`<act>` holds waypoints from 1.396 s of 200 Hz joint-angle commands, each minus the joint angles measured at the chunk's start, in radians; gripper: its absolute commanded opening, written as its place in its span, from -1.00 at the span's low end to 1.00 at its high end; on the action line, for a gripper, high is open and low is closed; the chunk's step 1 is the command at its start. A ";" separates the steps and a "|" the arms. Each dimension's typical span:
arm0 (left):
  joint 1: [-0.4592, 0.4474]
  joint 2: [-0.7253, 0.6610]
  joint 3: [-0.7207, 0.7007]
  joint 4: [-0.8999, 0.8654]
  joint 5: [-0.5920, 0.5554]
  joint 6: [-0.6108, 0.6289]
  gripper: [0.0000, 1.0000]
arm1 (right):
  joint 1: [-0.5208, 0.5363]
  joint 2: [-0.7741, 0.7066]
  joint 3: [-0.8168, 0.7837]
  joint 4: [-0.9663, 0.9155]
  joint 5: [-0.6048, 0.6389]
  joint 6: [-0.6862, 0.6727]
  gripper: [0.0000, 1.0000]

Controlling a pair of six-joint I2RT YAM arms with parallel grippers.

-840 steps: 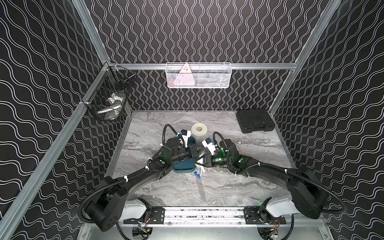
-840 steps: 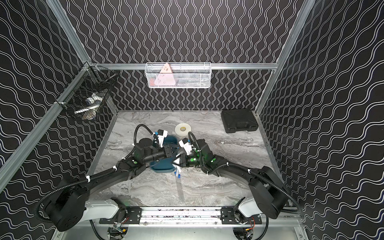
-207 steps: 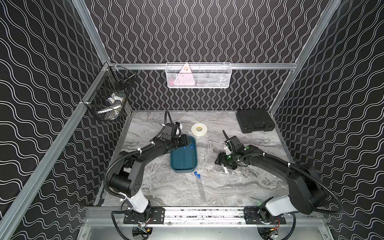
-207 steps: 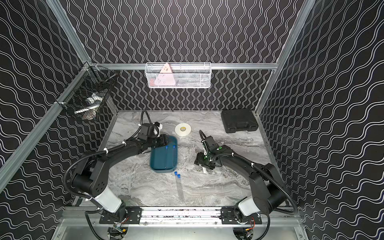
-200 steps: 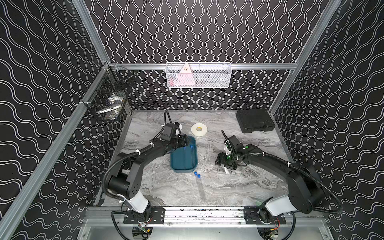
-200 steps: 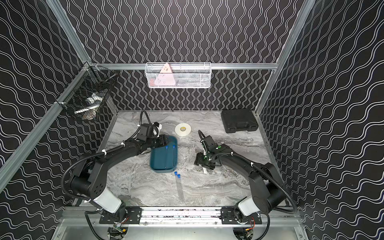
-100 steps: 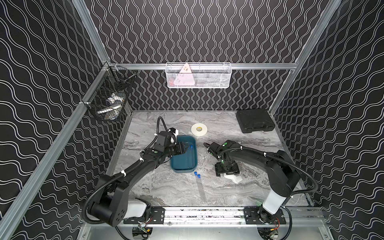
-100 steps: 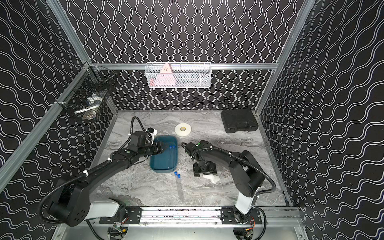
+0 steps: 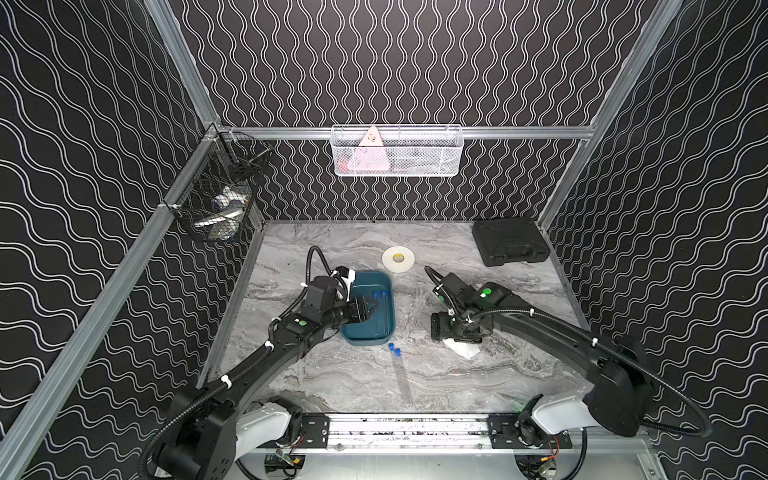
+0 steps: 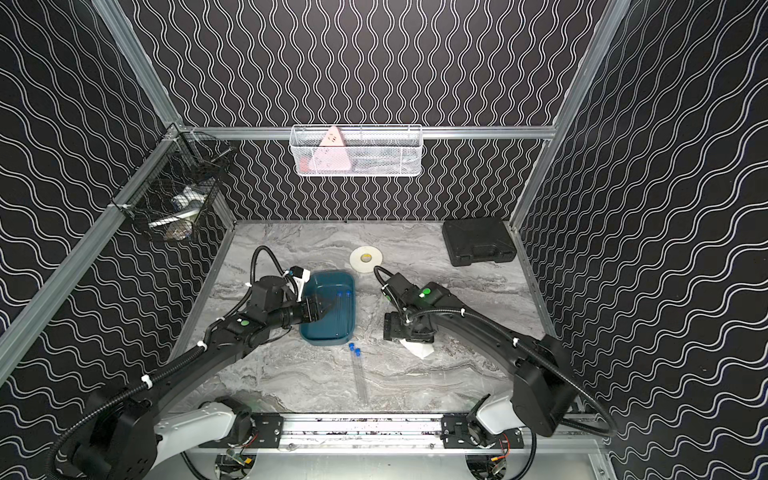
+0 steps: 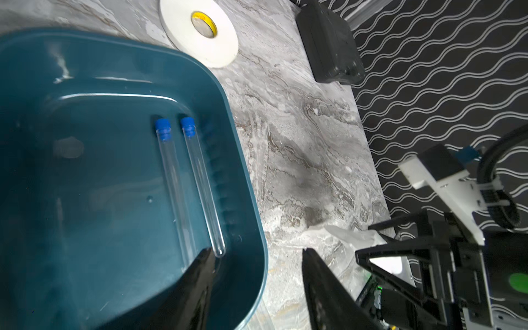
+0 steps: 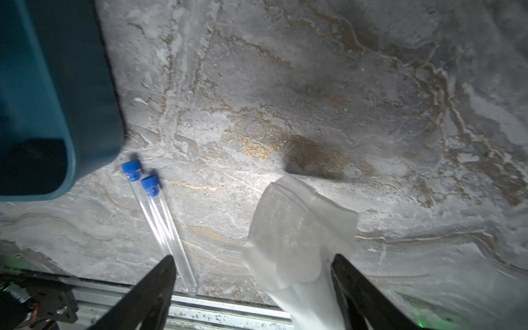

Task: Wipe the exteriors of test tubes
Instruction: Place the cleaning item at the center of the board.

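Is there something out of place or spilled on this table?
Two test tubes lie on the table outside the teal tray, which holds two more tubes. A crumpled white tissue lies nearby. Nothing looks spilled or broken.

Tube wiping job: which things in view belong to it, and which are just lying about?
Job: two test tubes in the teal tray; two loose test tubes on the table; white tissue, likely the wipe.
Lying about: tape roll; black case; white wire basket; black wire basket.
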 commanded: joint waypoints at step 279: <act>-0.477 0.486 -0.010 0.811 0.036 -0.245 -0.97 | -0.272 -0.332 -0.175 0.316 -0.538 -0.156 0.46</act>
